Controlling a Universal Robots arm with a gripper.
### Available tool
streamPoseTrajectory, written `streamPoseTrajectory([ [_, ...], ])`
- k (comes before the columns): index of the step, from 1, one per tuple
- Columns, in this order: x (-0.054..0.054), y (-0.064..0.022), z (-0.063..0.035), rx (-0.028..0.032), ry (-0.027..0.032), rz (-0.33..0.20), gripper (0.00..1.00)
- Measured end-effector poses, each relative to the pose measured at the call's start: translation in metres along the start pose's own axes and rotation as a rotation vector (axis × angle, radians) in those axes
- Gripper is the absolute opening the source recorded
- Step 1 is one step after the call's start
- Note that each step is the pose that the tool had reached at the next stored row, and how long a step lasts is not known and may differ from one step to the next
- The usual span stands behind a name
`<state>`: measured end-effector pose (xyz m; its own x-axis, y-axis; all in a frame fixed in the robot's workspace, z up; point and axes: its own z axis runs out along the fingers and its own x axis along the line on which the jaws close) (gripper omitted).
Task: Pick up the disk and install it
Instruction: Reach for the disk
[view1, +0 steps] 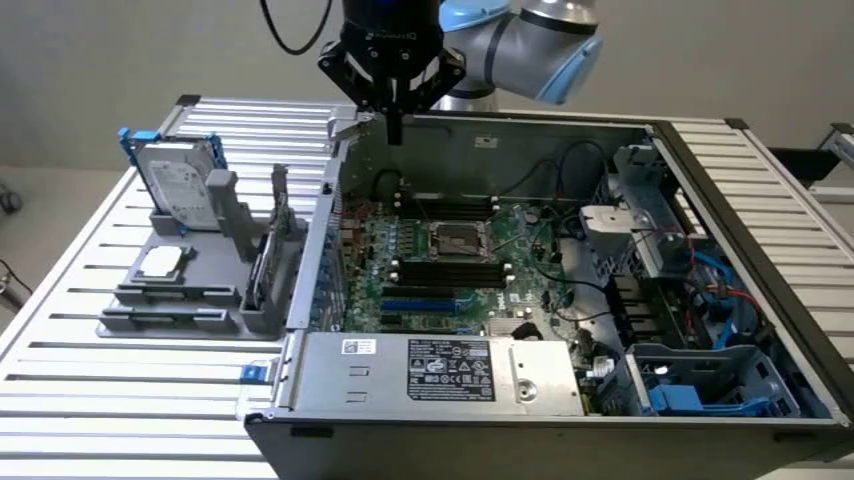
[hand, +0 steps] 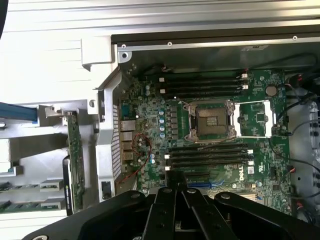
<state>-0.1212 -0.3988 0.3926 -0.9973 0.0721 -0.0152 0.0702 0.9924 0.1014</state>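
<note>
The disk (view1: 180, 182) is a silver-grey drive with a white label in a bright blue carrier. It stands tilted in a grey holder (view1: 187, 300) at the exterior view's left, outside the computer case. My gripper (view1: 394, 132) hangs above the case's back left corner, to the right of the disk and well apart from it. Its fingers are shut together with nothing between them. In the wrist view the shut fingertips (hand: 176, 180) point down over the motherboard (hand: 210, 125), and a blue strip of the carrier (hand: 17, 114) shows at the edge.
The open computer case (view1: 400, 375) lies on a slatted metal table (view1: 80, 400). Inside are the CPU socket (view1: 454, 240), cables and a blue drive bay (view1: 694, 395). The holder also carries a small silver chip (view1: 160, 262) and a thin dark upright card (view1: 278, 215).
</note>
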Motion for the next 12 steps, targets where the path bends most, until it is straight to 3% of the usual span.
streamPoseTrajectory([
  [3, 0.004, -0.0003, -0.0001, -0.0005, 0.0002, 0.000, 0.11],
  [12, 0.045, 0.0056, 0.0000, 0.0032, -0.0003, 0.000, 0.11],
])
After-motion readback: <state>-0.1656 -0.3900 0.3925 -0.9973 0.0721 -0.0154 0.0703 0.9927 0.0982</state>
